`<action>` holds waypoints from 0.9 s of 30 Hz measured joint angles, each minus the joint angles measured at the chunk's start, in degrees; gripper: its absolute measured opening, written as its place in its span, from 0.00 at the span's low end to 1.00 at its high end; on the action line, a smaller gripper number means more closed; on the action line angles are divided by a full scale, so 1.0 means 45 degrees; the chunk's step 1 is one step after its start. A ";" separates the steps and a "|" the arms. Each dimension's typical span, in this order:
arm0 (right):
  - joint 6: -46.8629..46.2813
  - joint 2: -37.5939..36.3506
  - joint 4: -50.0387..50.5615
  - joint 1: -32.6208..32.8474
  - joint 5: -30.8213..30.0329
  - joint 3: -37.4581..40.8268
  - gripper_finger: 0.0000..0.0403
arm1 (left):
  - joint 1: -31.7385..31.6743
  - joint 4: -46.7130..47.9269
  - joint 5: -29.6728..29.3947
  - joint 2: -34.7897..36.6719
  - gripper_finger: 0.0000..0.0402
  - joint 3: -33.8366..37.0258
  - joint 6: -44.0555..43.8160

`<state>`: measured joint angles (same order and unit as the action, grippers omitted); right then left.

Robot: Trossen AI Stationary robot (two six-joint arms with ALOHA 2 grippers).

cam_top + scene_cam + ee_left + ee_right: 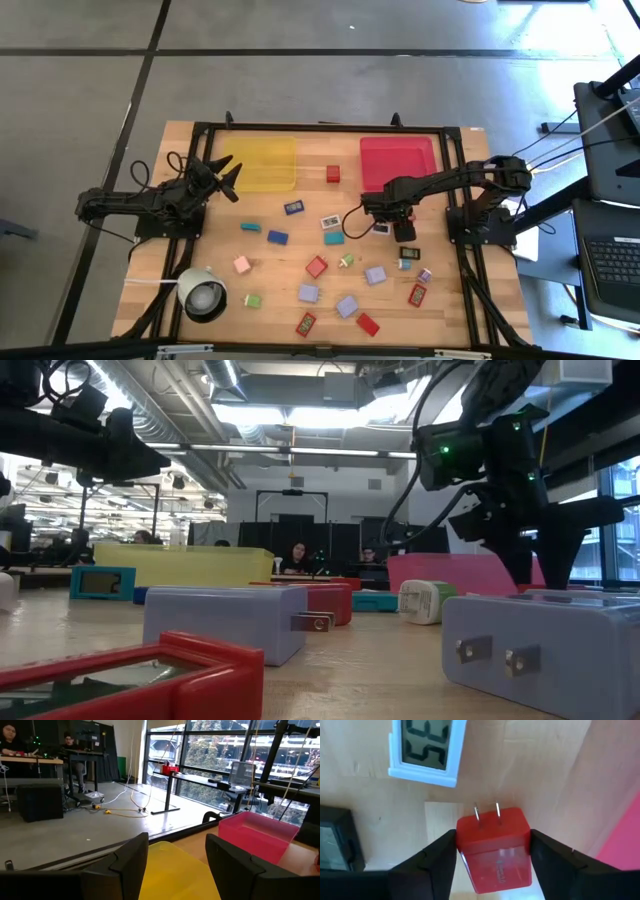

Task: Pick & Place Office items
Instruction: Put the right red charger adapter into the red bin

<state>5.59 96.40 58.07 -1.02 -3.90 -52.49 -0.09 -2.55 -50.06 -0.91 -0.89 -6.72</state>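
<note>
The right gripper (492, 852) is hanging low over the wooden table (270, 270), just in front of the red tray (398, 162), and its 2 dark fingers (432, 862) are pressing against the sides of a red plug adapter (495, 847), pinching it between them with its 2 metal prongs pointing away from the wrist. Just beyond the prongs a white clock with a digital display (426, 750) is lying flat on the wood, and off to one side of the fingers a black clock (337, 840) is lying near the edge of the right wrist view. In the high view the same gripper (385, 213) is sitting between the red tray and the scatter of small office items, with a teal block (333, 238) and a white display block (329, 221) just beside it toward the table's middle. The left gripper (226, 178) is hovering at the near edge of the yellow tray (262, 163), well apart from the right one, with its 2 fingers (131, 865) standing spread and nothing between them. A white cylinder with a dark centre (203, 295) is resting near the table's front on the left arm's side.
</note>
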 joint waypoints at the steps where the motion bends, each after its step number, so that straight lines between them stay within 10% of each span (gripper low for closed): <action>1: -0.0154 0.0000 -0.0001 0.0000 0.0000 0.0000 0.53 | 0.0000 0.0000 -0.0001 0.0000 0.49 0.0000 0.0000; 27: -0.0092 -0.2991 0.0362 -0.2262 -0.3427 -0.3313 0.55 | -0.0001 0.0000 -0.0001 0.0000 0.49 0.0000 0.0000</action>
<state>5.18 82.94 59.70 -11.19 -19.32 -67.40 -0.10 -2.55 -50.06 -0.91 -0.89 -6.72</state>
